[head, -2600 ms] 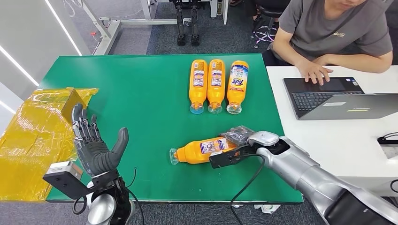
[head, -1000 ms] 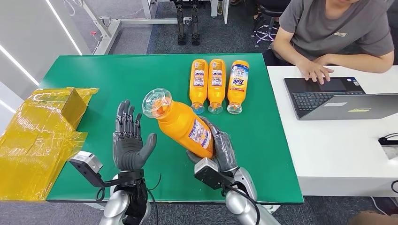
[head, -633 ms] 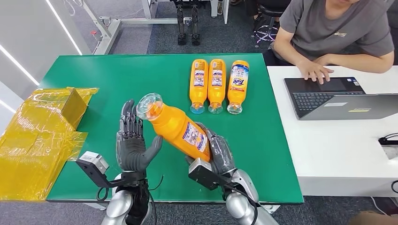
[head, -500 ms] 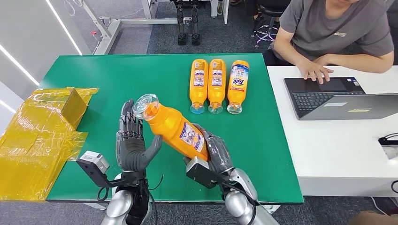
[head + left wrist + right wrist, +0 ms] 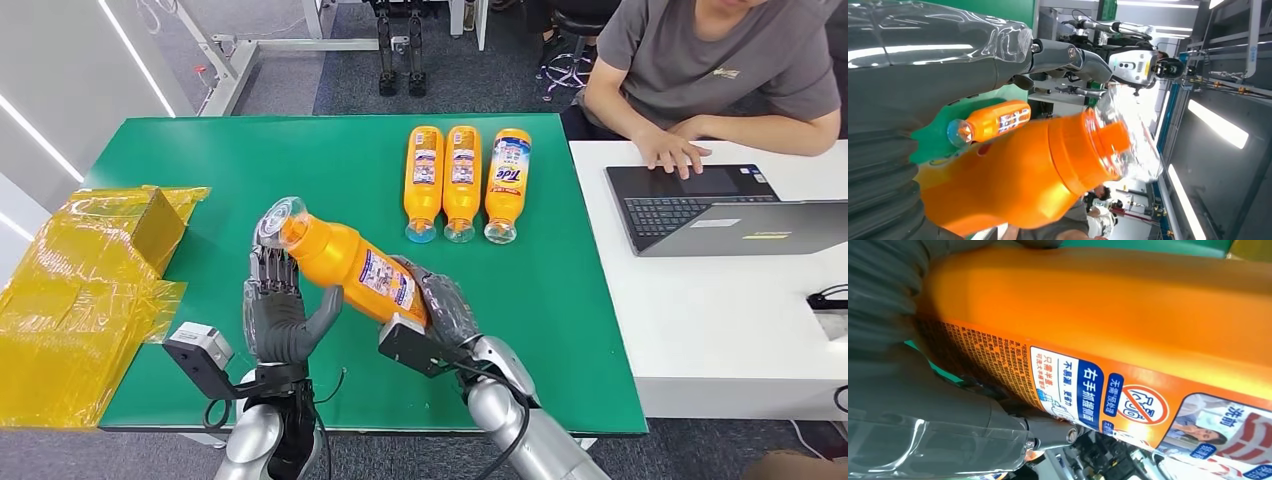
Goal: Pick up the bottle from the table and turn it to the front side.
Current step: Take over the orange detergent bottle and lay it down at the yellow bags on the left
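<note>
When checking the near part of the green desk (image 5: 250,170), locate the orange bottle (image 5: 350,268), lifted clear of the surface and lying at a slant. Note its clear cap (image 5: 281,215), raised and pointing toward the robot's left.

Right robot hand (image 5: 442,310): wrapped around the lower body of the bottle, fingers closed on it from the far side. See the right wrist view for the label (image 5: 1128,400), turned toward that camera and carrying fine print, a blue panel and a red prohibition sign.

Left robot hand (image 5: 272,312): palm turned toward the bottle, fingers upright and apart, not closed around anything. Find the bottle's neck lying across in front of these fingers, with the thumb just under the bottle's shoulder. Cannot tell whether thumb and bottle touch.

Farther back on the desk, count 3 more orange bottles lying side by side, caps toward the robot: left bottle (image 5: 423,180) and middle bottle (image 5: 461,180) showing small-print labels, right bottle (image 5: 506,178) showing the Tide front label.

At the desk's left edge, note a yellow wrapped box (image 5: 85,290). On the white desk (image 5: 740,320) to the right, note a laptop (image 5: 700,205) with a person (image 5: 720,60) seated behind it, 1 hand at the keyboard.
</note>
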